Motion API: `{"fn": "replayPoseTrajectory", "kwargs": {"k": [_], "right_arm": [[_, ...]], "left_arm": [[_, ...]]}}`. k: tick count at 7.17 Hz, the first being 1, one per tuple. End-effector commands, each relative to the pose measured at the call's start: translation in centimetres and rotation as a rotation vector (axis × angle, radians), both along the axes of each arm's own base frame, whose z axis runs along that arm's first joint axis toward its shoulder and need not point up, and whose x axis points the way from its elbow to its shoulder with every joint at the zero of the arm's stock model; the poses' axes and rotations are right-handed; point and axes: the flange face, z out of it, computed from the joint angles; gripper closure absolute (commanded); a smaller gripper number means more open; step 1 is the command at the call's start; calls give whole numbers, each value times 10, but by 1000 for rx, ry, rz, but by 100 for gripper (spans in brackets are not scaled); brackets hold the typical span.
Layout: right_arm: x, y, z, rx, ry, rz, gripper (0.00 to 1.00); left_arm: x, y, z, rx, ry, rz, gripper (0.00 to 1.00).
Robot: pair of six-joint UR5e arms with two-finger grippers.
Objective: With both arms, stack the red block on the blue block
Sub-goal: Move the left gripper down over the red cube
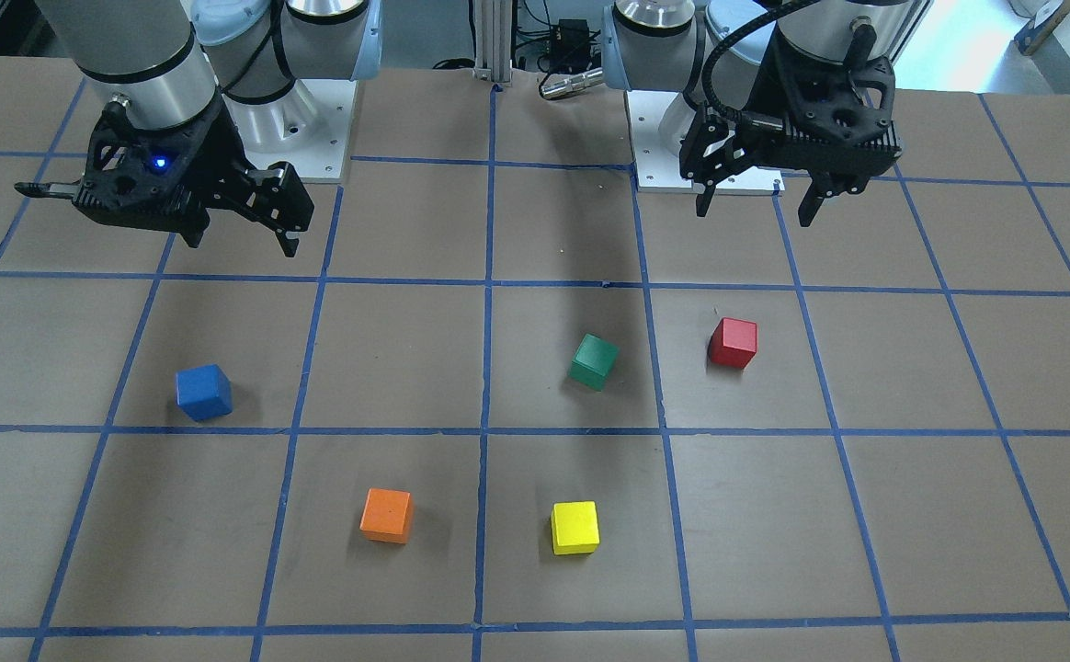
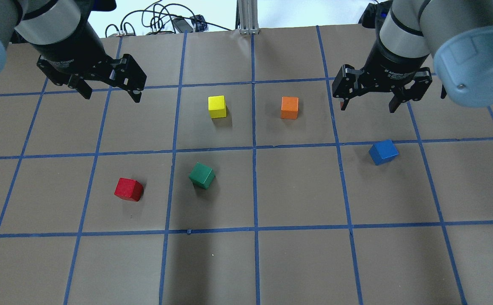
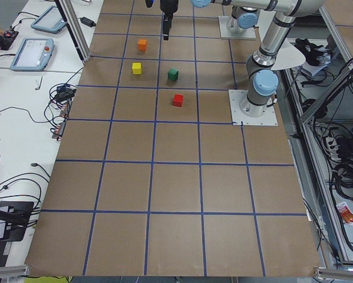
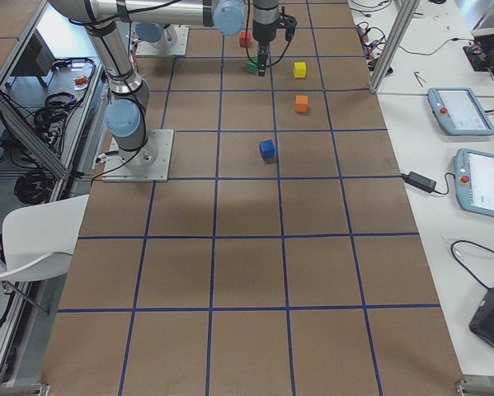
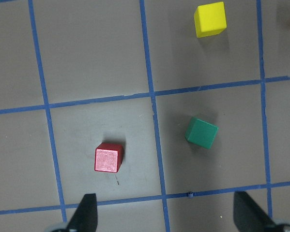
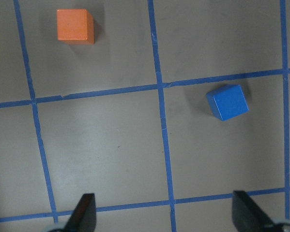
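The red block (image 2: 128,189) lies on the brown table on my left side, also in the front view (image 1: 733,343) and the left wrist view (image 5: 108,157). The blue block (image 2: 383,152) lies on my right side, also in the front view (image 1: 203,393) and the right wrist view (image 6: 227,102). My left gripper (image 2: 112,96) hangs open and empty above the table, beyond the red block. My right gripper (image 2: 368,108) hangs open and empty above the table, just beyond the blue block. The two blocks are far apart.
A green cube (image 2: 202,175) lies right of the red block. A yellow cube (image 2: 217,106) and an orange cube (image 2: 289,107) lie farther out near the middle. Blue tape lines grid the table (image 2: 297,190). Tablets and cables lie off the table's far edge.
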Motion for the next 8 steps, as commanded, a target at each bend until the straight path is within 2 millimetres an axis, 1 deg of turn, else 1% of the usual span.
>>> {"fn": "replayPoseTrajectory", "kwargs": {"k": [1, 3, 5, 6, 7, 8], "right_arm": [[0, -1, 1, -5, 3, -6, 0], [1, -3, 5, -25, -7, -9, 0], [1, -3, 5, -25, -10, -9, 0], [1, -3, 5, -26, -10, -9, 0], [1, -2, 3, -20, -9, -9, 0], [1, -3, 3, -20, -10, -9, 0]], "left_arm": [[1, -9, -2, 1, 1, -2, 0], [1, -9, 0, 1, -8, -2, 0], [-1, -5, -6, 25, -6, 4, 0], [-3, 8, -14, 62, -9, -9, 0], [12, 13, -37, 130, -33, 9, 0], [26, 14, -78, 210, -24, 38, 0]]}}
